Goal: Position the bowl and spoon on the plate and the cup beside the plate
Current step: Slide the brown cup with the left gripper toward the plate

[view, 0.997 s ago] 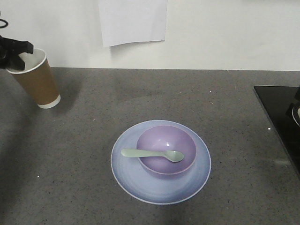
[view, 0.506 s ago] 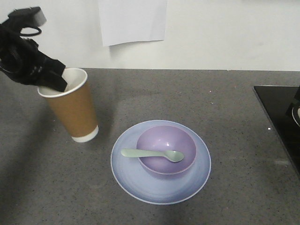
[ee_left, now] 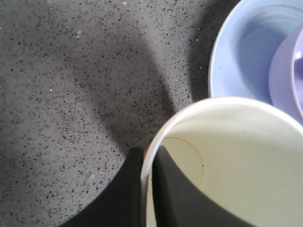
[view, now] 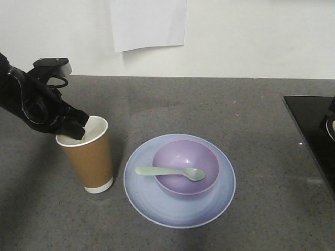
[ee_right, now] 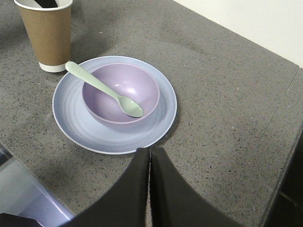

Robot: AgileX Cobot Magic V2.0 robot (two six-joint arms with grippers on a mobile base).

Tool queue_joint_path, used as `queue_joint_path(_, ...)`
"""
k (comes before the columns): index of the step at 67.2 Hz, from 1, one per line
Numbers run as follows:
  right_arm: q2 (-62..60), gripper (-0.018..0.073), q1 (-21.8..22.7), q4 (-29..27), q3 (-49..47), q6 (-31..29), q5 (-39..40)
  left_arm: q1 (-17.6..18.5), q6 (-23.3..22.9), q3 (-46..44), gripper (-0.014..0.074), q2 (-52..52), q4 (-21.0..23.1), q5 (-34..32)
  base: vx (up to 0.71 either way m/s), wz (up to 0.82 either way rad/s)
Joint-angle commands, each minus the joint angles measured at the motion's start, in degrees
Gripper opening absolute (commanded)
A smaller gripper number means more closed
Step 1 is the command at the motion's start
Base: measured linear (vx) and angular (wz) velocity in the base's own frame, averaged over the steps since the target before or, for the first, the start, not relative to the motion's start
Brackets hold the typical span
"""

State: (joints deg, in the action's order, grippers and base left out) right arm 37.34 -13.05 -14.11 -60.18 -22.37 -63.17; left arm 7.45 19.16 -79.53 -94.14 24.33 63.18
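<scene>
Since the cup (view: 89, 157) is thin, light paper that would crush easily, I grip it only at its white rim, my left end effector (view: 73, 132) pinched over that lip; it stands upright on the counter (view: 251, 115) just beside the plate (view: 179, 180). I read no print on it.

The left arm (view: 23, 102) is black all over, lumpy in outline as if wrapped in a wrinkled dark cover, with a thin black cable looping near its top and a small light grey block (view: 64, 66) on its upper end. Its claw (ee_left: 147, 189) shows in the left wrist view as two smooth matte black fingers (ee_left: 124, 194) that taper to narrow tips. The right claw (ee_right: 149, 187) looks the same: two plain black tapered fingers (ee_right: 168, 194), with no markings or screws to be seen.
</scene>
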Motion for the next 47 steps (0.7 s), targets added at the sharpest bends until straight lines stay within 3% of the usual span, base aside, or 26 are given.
queue_joint_path(1, 0.2, -0.0006, 0.29, -0.67, -1.25, 0.3, 3.25, 0.33, 0.24, -1.08, -0.0008, 2.45, 1.86, -2.19, 0.0, 0.0)
queue_joint_path(28, 0.2, -0.0006, 0.29, -0.67, -1.25, 0.3, 3.25, 0.33, 0.24, -1.08, 0.0017, 2.45, 1.86, -2.14, 0.0, 0.0)
queue_joint_path(47, 0.2, -0.0006, 0.29, -0.67, -1.25, 0.3, 3.25, 0.33, 0.24, -1.08, 0.01, 2.45, 1.88, -1.47, 0.0, 0.0)
